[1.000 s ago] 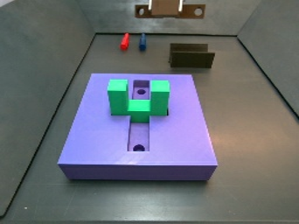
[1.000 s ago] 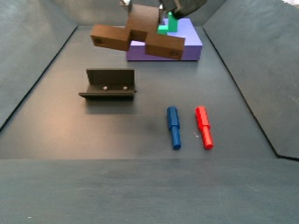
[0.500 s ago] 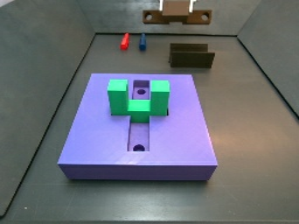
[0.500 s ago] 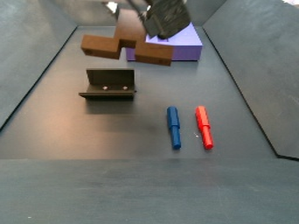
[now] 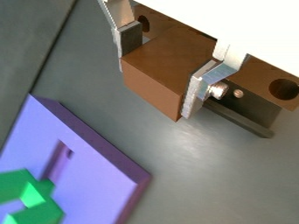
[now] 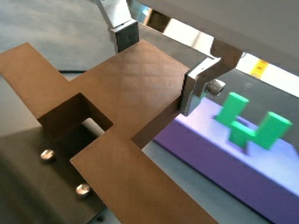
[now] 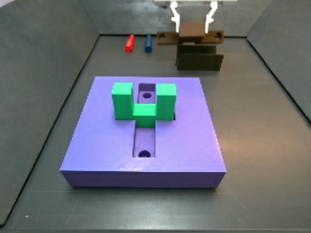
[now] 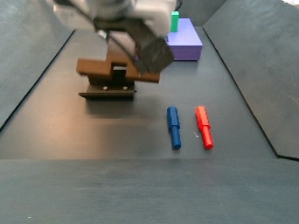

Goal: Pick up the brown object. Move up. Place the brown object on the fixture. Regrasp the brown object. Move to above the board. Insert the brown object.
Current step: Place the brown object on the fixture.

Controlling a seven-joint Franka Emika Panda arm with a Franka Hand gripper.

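Dark counter [image 7: 267, 136]: tool [image 5: 170, 63] pinching brown object [image 5: 170, 61] just above fixture [image 7: 201, 60]; seat it squarely and level before letting go.

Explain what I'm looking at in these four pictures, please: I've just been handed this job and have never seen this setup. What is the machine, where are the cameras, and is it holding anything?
It is a single robot arm ending in a two-finger hand. Two cameras ride on the wrist and look past the silver fingers; two more stand beside the table, at opposite ends of it.

The hand is closed on the brown object, a cross-shaped block, and holds it over the fixture, the dark bracket on the floor. In both side views the block sits right at the fixture's top; whether it rests there I cannot tell.

Also on the floor: the purple board with a slot down its middle, a green U-shaped block standing on it, and a blue marker and a red marker lying side by side.
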